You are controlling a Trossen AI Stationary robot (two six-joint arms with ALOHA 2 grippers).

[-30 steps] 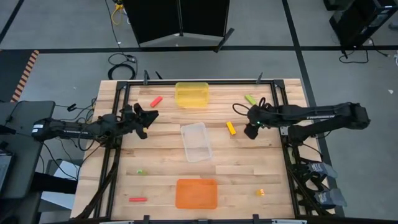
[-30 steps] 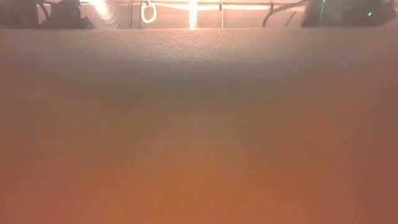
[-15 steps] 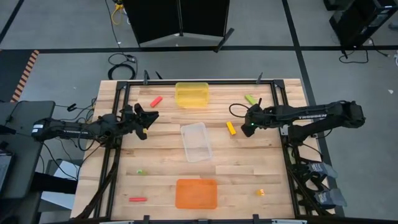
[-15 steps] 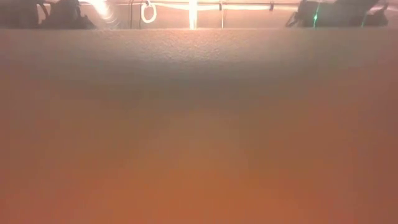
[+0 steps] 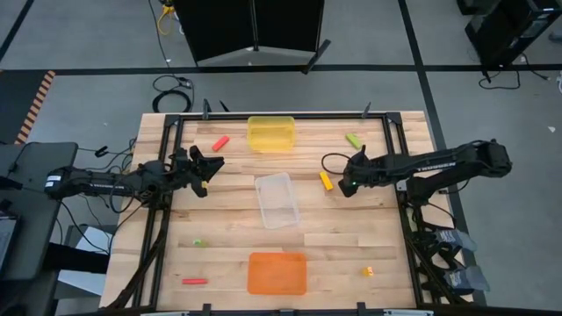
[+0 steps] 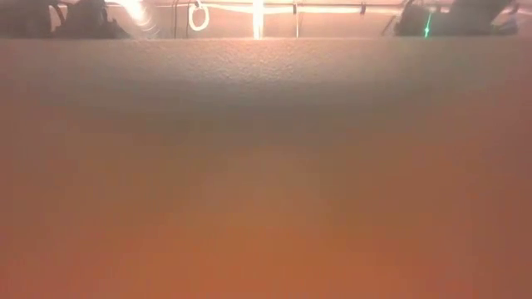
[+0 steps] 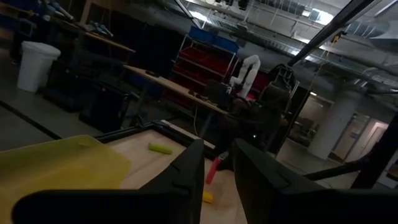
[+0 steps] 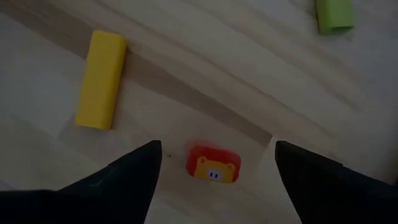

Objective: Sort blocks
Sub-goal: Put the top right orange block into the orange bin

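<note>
My right gripper (image 8: 213,186) is open and points down at the table right of the centre (image 5: 348,183). Its fingers stand on either side of a red block (image 8: 213,165) with a lion face on top, without touching it. My gripper hides that block in the high view. A yellow block (image 8: 101,79) (image 5: 326,181) lies flat just to its left. A lime green block (image 5: 353,140) (image 8: 334,15) lies toward the far edge. Another red block (image 5: 220,142) lies near my left gripper (image 5: 207,173), which is open and waits at the left.
A yellow tray (image 5: 270,133) stands at the far edge, a clear tray (image 5: 277,199) in the middle and an orange tray (image 5: 277,273) at the near edge; the orange tray fills the low view. Small blocks lie near-left (image 5: 198,243) (image 5: 195,282) and near-right (image 5: 369,272).
My right gripper has shifted a little toward the table's left, closer to the yellow block, still open. No block has moved.
</note>
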